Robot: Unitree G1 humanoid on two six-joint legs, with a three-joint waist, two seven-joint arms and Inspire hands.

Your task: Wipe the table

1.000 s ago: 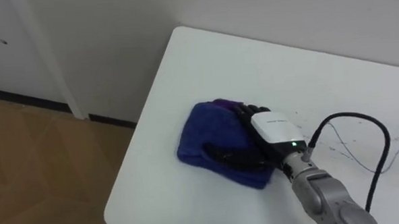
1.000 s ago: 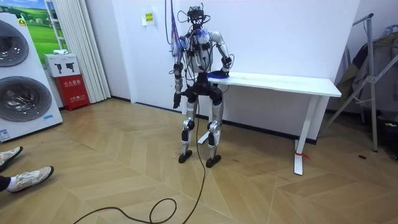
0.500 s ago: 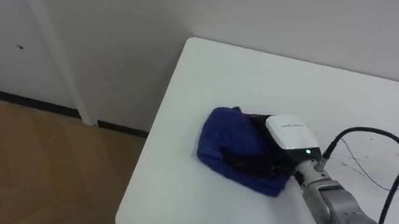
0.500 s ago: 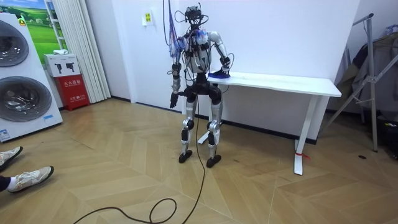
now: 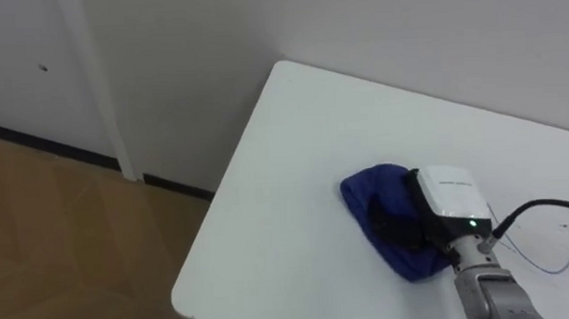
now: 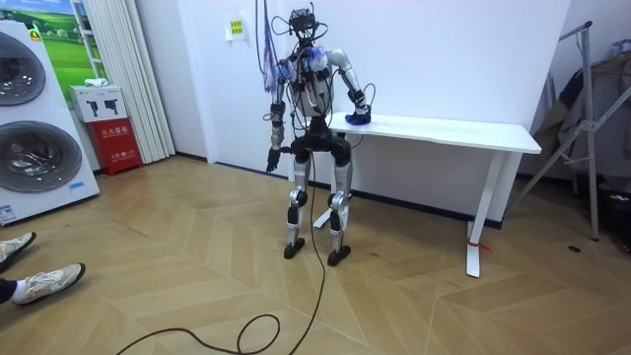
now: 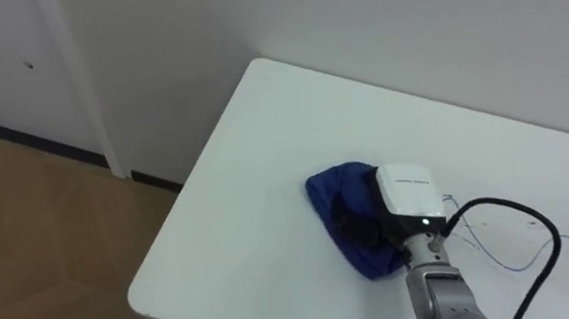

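A blue cloth (image 5: pixel 375 196) lies bunched on the white table (image 5: pixel 294 149), a little in from its left end. My right hand (image 5: pixel 449 198) rests on the cloth's right side, its dark fingers curled down into the folds and gripping them. In the right eye view the same cloth (image 7: pixel 336 198) sits under that hand (image 7: pixel 404 200). The room view has me standing at the table's end (image 6: pixel 444 128) on the room view's left, right arm reaching onto the cloth (image 6: pixel 357 118). My left hand (image 6: pixel 272 162) hangs by my hip.
The table's left edge and front corner (image 5: pixel 190 298) drop to wooden floor (image 5: pixel 57 237). Thin pen scribbles (image 5: pixel 558 255) mark the tabletop on the right. A white wall runs behind. The room view has washing machines (image 6: pixel 35 118), a red box (image 6: pixel 116 145) and a person's shoes (image 6: pixel 39 281).
My right hand has dragged the cloth to the right along the table. The fingers have curled in and the flat cloth has bunched into a smaller heap. The head view also shifted.
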